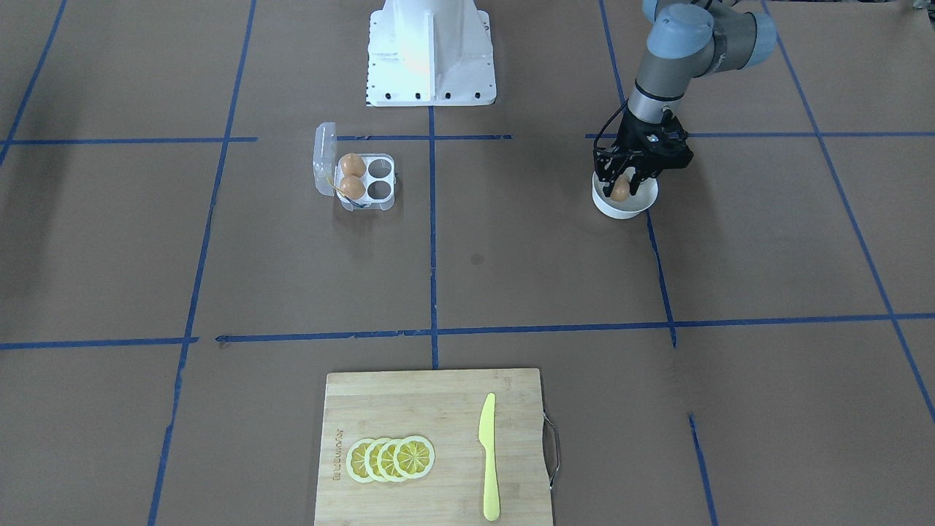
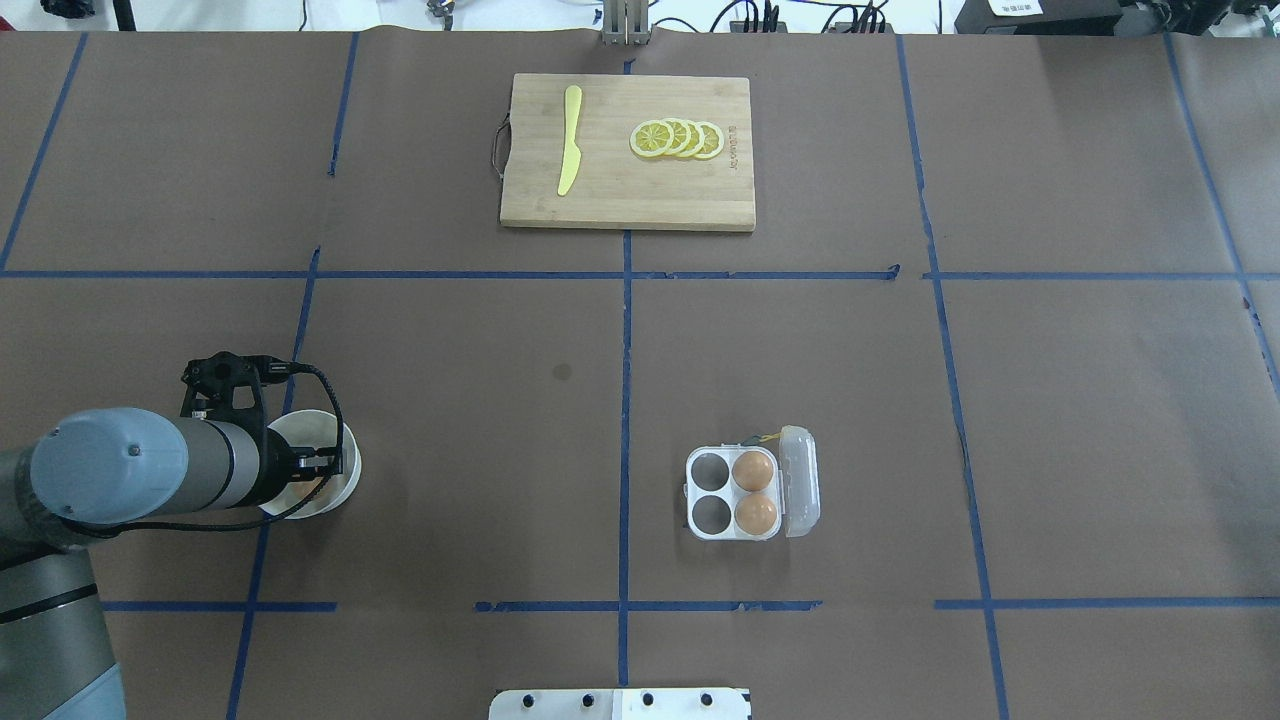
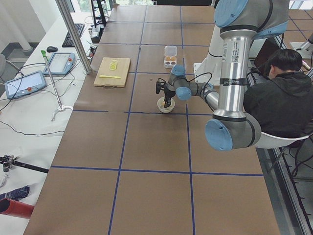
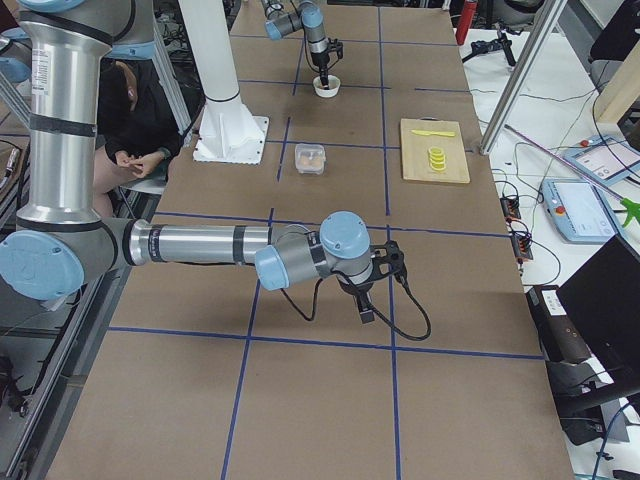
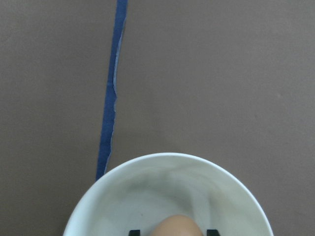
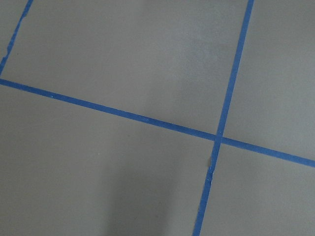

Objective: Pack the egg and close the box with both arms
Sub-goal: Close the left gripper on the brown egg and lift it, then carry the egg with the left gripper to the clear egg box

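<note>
My left gripper is down in the round white bowl, with its fingers either side of the small brown-orange egg. I can't tell whether they pinch it. The clear plastic four-cell box sits well apart, lid raised, holding two brown eggs. My right gripper is empty, though I can't judge whether it is open.

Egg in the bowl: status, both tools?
Left tool in white bowl, straddling egg, grip unconfirmed. Right tool over bare table, empty, whether open unclear. Carton open, two cells free. Nothing between bowl and carton.
</note>
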Controlling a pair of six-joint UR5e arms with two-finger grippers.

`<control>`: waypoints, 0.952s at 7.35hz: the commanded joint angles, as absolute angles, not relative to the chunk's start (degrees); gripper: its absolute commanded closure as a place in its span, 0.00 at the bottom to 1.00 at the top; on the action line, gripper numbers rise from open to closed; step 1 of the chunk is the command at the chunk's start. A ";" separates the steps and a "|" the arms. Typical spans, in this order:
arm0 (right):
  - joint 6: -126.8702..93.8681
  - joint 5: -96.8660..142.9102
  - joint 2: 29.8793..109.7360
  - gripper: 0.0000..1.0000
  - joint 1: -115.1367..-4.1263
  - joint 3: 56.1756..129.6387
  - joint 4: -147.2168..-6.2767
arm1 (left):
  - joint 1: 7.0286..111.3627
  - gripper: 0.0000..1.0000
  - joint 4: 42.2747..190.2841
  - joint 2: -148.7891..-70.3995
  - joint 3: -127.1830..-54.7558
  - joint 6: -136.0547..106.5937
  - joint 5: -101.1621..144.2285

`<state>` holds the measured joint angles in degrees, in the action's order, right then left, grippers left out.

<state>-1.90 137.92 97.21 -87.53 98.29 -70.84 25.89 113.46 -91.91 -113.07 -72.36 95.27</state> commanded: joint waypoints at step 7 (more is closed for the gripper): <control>-1.93 137.99 97.38 0.00 -87.54 98.17 -70.84 | 33.41 1.00 122.11 -111.85 -114.90 -47.81 90.97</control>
